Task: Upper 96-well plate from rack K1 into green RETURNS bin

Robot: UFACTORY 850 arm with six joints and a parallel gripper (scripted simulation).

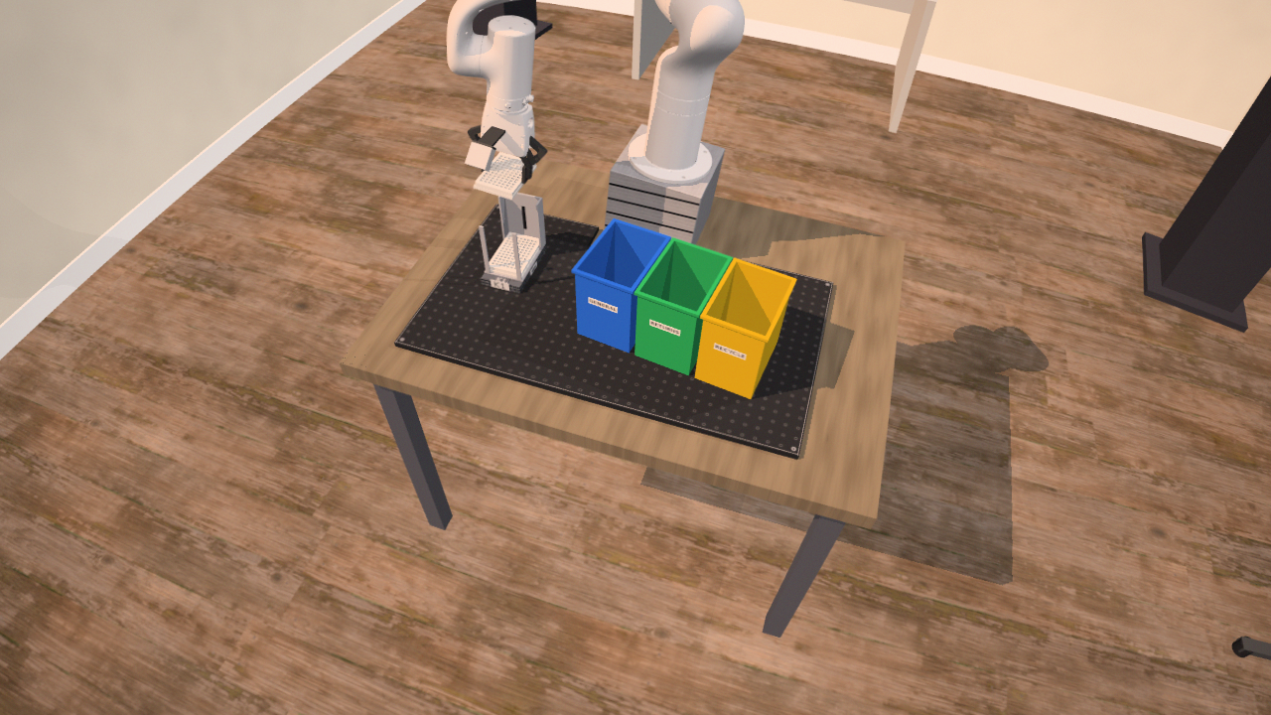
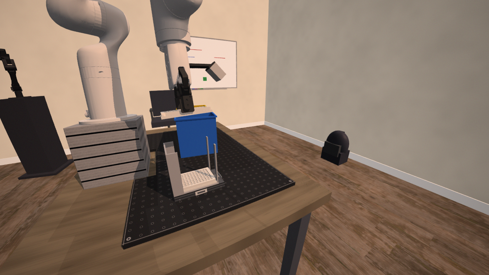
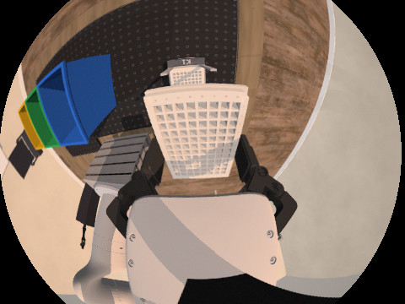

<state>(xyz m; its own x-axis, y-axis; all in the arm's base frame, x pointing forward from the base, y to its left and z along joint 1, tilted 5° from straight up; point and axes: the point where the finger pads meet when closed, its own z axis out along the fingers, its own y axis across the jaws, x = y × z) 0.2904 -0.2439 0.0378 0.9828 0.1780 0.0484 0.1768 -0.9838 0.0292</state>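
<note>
My gripper (image 1: pixel 502 160) is shut on the white 96-well plate (image 1: pixel 496 176) and holds it in the air above the stack rack K1 (image 1: pixel 512 253). The plate fills the middle of the wrist view (image 3: pixel 198 131), flat between my two black fingers. The lower plate (image 2: pixel 198 178) lies in the bottom of the rack. The green RETURNS bin (image 1: pixel 681 302) stands upright between the blue bin (image 1: pixel 618 280) and the yellow bin (image 1: pixel 745 323), to the right of the rack. In the exterior view the blue bin (image 2: pixel 196 133) hides the green one.
The arm's base stands on a grey block (image 1: pixel 661 196) behind the bins. The rack has two thin upright posts (image 2: pixel 211 155) and a back wall (image 2: pixel 172 167). A black perforated mat covers the table under the rack and bins.
</note>
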